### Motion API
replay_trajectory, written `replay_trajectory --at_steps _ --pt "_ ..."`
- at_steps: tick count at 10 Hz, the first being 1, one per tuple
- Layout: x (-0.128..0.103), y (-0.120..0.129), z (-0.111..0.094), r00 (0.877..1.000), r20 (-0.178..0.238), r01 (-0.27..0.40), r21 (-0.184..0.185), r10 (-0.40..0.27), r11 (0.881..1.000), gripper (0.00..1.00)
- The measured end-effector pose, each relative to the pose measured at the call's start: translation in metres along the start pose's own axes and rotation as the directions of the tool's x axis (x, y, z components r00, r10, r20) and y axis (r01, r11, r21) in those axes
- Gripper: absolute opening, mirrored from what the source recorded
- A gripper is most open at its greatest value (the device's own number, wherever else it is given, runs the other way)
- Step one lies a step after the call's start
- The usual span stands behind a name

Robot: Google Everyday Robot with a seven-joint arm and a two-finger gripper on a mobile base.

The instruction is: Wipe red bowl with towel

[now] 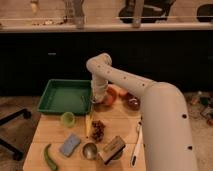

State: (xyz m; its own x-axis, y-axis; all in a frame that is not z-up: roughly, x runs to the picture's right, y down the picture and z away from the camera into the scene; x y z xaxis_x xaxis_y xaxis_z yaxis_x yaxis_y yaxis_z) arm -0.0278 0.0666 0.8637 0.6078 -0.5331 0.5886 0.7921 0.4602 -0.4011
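The red bowl (111,94) sits on the wooden table just right of the green tray, its orange inside partly covered by the arm. My gripper (98,100) points down at the bowl's left rim, at the end of the white arm that bends over the table from the right, and it is shut. The towel is hidden; I cannot tell whether it is under or inside the gripper.
A dark maroon bowl (133,103) stands right of the red one. A green tray (64,96) lies at the left. Nearer the front are a light green cup (67,118), a blue-grey sponge (70,145), a green vegetable (49,157), a metal cup (90,150), a wooden block (113,147) and a white brush (136,145).
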Motion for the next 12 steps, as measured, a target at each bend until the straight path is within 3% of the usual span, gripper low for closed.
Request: replay_trajectory --at_steps 3,6,8,12 --pt "0.017 0.031 0.013 1.0 0.004 -0.026 -0.035 0.026 0.999 0.0" --pt "0.037 0.03 0.023 0.999 -0.001 -0.049 -0.057 0.049 0.997 0.0" --pt "0.051 0.019 0.018 0.998 0.0 -0.063 -0.047 0.063 0.997 0.0" --pt "0.047 0.002 -0.004 0.999 0.013 -0.047 -0.002 0.047 0.999 0.0"
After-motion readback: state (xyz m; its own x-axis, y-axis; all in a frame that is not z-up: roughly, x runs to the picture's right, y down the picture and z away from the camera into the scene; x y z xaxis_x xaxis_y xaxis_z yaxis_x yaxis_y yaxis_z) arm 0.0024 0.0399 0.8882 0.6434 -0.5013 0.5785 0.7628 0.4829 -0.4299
